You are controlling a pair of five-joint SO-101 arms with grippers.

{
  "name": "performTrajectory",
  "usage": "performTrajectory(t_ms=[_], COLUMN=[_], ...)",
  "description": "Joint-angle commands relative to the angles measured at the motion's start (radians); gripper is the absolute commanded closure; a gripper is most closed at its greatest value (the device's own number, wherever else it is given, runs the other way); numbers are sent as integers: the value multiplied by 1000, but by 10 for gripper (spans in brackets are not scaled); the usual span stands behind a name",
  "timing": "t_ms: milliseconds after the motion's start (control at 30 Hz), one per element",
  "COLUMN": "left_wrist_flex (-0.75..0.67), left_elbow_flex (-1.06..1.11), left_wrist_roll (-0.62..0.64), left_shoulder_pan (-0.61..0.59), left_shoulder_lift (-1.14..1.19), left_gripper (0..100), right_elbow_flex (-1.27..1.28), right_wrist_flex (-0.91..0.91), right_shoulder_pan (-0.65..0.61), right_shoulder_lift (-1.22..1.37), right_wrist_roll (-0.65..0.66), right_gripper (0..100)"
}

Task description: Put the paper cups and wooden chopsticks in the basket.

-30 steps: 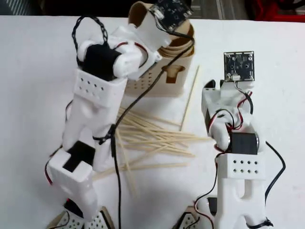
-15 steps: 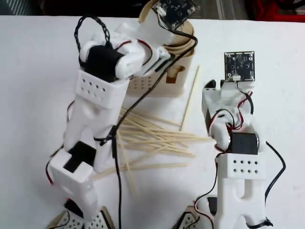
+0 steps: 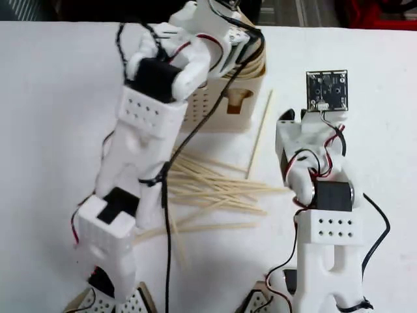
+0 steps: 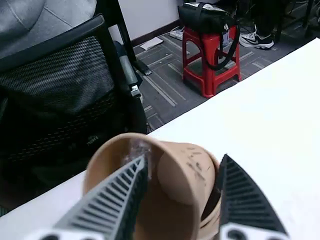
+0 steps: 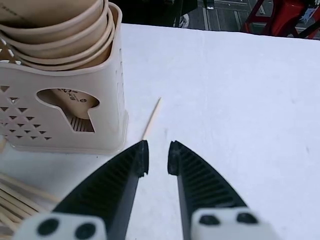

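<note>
A brown paper cup (image 4: 180, 175) lies sideways between my left gripper's (image 4: 185, 160) fingers, which are open around it over the back of the basket (image 3: 221, 107), near the table's back edge. The beige basket (image 5: 65, 115) holds a stack of paper cups (image 5: 60, 30). Several wooden chopsticks (image 3: 208, 189) lie in a loose pile on the table in front of the basket, between the two arms. One chopstick (image 5: 151, 117) lies alone beside the basket. My right gripper (image 5: 158, 150) hovers low near that chopstick, slightly open with nothing between its fingers.
The white table (image 3: 52, 98) has bare room to the left and at the far right. Beyond the back edge stand a black mesh chair (image 4: 60, 90) and a red stool (image 4: 210, 50). The left arm's cable (image 3: 166, 215) hangs over the chopstick pile.
My left arm has swung farther back and up over the basket, with its fingers open around the cup. The right arm has not moved.
</note>
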Motion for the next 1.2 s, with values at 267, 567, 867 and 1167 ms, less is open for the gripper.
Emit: performTrajectory(t_ms=[267, 567, 867, 1167], left_wrist_flex=[-112, -104, -87, -40], left_elbow_flex=[-15, -15, -15, -14], left_wrist_roll=[-11, -109, -109, -106], left_shoulder_pan=[74, 119, 45, -19], left_shoulder_lift=[65, 108, 28, -97], left_gripper=[769, 770, 771, 845], right_elbow_flex=[-11, -11, -11, -11], right_wrist_flex=[-21, -21, -21, -19], right_shoulder_pan=[8, 12, 10, 10], right_shoulder_lift=[-19, -19, -19, -19], right_wrist_roll=[-8, -9, -11, -11], right_gripper=[922, 922, 922, 922])
